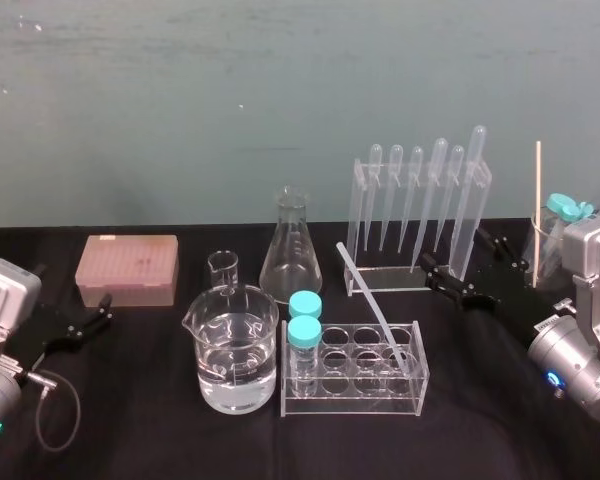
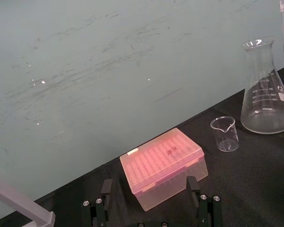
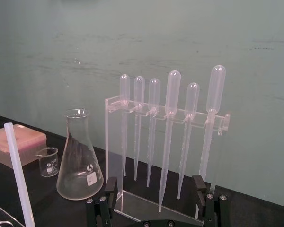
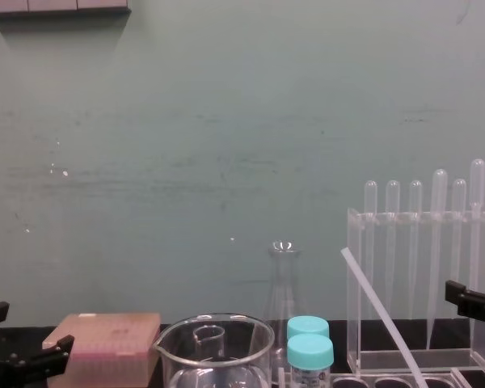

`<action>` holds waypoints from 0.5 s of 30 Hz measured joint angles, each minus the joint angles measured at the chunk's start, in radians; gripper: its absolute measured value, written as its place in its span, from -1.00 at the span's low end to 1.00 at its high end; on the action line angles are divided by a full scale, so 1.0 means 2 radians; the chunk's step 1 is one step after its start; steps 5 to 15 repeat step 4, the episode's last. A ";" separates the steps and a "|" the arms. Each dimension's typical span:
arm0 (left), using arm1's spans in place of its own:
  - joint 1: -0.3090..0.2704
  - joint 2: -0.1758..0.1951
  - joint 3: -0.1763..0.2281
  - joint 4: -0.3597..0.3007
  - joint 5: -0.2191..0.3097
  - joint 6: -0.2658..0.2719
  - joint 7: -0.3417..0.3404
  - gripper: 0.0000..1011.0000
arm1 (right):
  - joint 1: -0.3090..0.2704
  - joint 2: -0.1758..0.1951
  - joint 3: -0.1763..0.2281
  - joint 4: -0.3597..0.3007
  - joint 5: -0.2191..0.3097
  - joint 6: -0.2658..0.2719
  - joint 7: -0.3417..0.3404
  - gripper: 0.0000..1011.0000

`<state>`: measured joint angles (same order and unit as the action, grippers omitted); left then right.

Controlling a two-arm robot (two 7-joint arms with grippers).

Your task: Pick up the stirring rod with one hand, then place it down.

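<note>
Stirring rod [image 1: 372, 305] seen leaned in clear tube rack [image 1: 355, 400], lower end in right-hand well, upper end tilted toward 11 o'clock. Right gripper [image 1: 455, 255] positioned at 2 o'clock from rack, fingers spread, nothing gripped, apart from rod, faced toward pipette stand [image 1: 420, 215]. Left gripper [image 1: 102, 308] parked at 9 o'clock from beaker [image 1: 235, 345], fingers spread, empty, near pink tip box [image 1: 128, 268].

Six pipettes [image 1: 417, 190], three beakers [image 1: 235, 335], one flask [image 1: 291, 255], one stirring rod [image 1: 372, 305]
</note>
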<state>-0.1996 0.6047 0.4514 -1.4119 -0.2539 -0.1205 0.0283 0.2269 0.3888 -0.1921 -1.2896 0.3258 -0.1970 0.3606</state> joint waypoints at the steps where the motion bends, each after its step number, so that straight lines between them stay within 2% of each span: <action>1: 0.000 0.000 0.000 0.000 0.000 0.000 0.000 0.98 | 0.000 0.000 0.000 0.000 0.000 0.000 0.000 0.98; 15: 0.000 0.000 0.000 0.000 0.000 0.000 0.000 0.98 | 0.000 0.000 0.000 0.000 0.000 0.000 0.000 0.98</action>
